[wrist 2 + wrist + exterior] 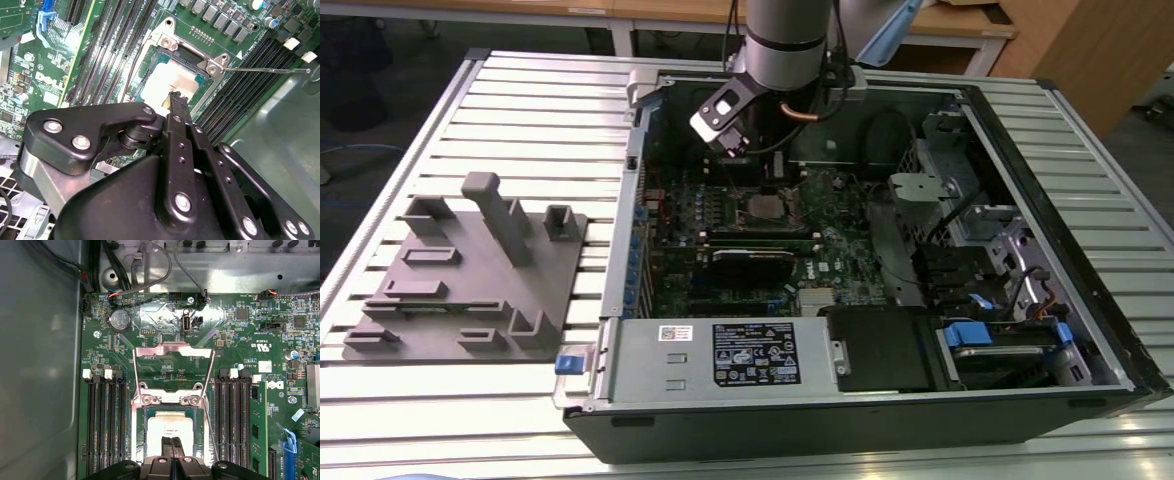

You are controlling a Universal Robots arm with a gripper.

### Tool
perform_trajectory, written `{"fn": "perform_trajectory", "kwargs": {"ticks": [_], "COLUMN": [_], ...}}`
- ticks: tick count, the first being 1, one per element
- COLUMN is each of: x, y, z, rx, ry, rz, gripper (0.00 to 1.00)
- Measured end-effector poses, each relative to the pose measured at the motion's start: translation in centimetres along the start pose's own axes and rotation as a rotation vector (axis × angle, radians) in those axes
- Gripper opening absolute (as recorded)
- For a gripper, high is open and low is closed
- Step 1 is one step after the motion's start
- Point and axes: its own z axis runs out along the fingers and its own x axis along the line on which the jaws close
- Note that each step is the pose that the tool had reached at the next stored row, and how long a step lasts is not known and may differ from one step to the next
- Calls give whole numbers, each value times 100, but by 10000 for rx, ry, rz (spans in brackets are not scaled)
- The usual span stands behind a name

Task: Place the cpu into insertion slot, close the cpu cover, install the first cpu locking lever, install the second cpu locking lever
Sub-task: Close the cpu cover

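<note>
The cpu point(170, 427) lies flat in the insertion slot point(141, 400), its silver-grey top showing in both wrist views point(165, 82). The cpu cover point(172, 351) stands raised and folded back from the socket, a thin silvery frame with an open window. A thin wire lever point(265, 70) sticks out sideways from the socket corner, and another wire lever point(206, 422) runs along the socket's side. My gripper point(168, 441) hovers just over the cpu's edge with its black fingertips pressed together and nothing between them. In the exterior view the gripper point(750, 158) hangs above the insertion slot point(765, 207).
Long black memory slots point(107, 425) flank the socket on both sides. The case's grey metal wall point(40, 365) rises close by. A grey labelled power-supply box point(720, 355) sits at the case's front. A grey parts fixture point(467, 270) lies at the exterior view's left.
</note>
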Motion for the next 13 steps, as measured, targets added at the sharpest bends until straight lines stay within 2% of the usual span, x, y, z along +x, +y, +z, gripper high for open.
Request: {"fn": "perform_trajectory", "kwargs": {"ticks": [13], "x": [1], "y": [1], "z": [-32], "rx": [1], "ry": [-2], "rz": [0], "gripper": [10]}}
